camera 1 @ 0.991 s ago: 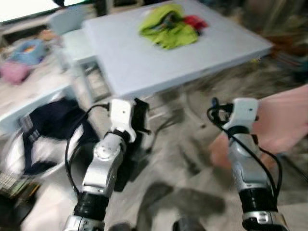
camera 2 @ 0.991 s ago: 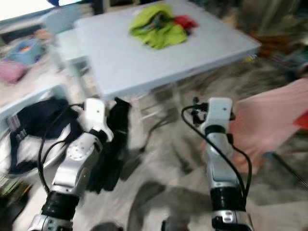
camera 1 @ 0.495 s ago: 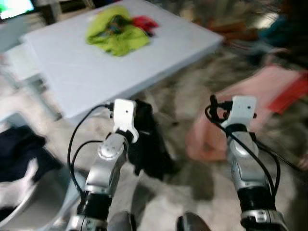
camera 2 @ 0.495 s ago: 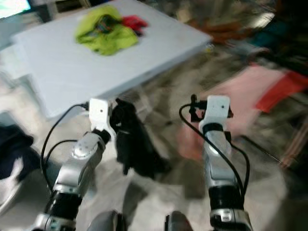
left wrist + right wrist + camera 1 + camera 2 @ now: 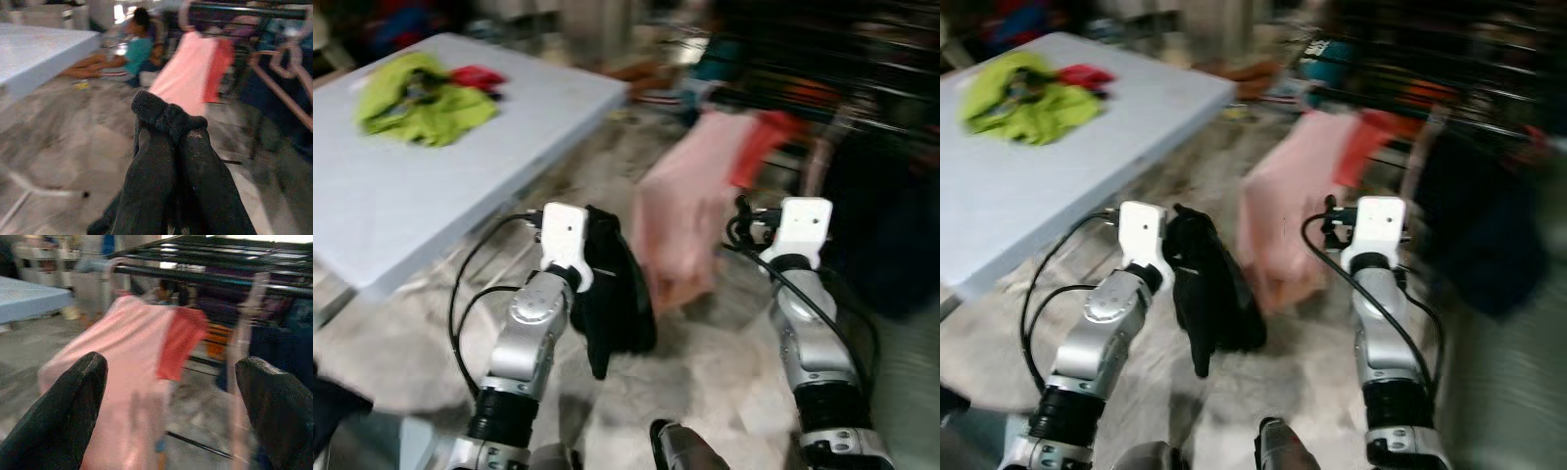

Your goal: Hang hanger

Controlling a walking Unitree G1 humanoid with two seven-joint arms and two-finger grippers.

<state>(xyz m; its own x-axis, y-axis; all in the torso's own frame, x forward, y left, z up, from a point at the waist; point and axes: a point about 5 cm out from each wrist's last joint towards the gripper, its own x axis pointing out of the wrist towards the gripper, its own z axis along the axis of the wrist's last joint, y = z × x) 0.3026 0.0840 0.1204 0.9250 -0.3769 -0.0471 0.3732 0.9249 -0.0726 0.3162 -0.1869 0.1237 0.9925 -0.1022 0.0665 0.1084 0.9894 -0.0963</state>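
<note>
Left gripper (image 5: pixel 168 147) is clamped on a black garment (image 5: pixel 612 294), its two fingers pressed together with a roll of dark fabric bunched over their tips. The garment hangs from that grip in a loose fold, long axis roughly vertical, lower end clear of the floor. Whether a hanger sits inside the fabric cannot be made out; the head views are blurred.

Right gripper (image 5: pixel 173 406) is empty, fingers spread wide apart.

Landmark: the clothes rack (image 5: pixel 195 271), a dark horizontal bar ahead of the robot. A pink garment (image 5: pixel 122 367) hangs from it, a red garment (image 5: pixel 181 342) just beside that, and darker clothing further along. Pinkish hangers (image 5: pixel 279 83) hang from the bar next to the dark clothing.

Key relation: the rack lies forward of both grippers and above them. The right arm points squarely at the rack; the left arm, which carries the load, points at its pink-garment end. Both forearms are raised, bent at the elbow, held about level with each other. The grey table (image 5: pixel 431 196), bearing a yellow-green cloth pile (image 5: pixel 421 98), lies on the far side of the left arm from the rack.

Assessment: carrying stage. Load is not yet at the bar; the next move likely requires closing on the rack and lifting the left gripper to bar height.
</note>
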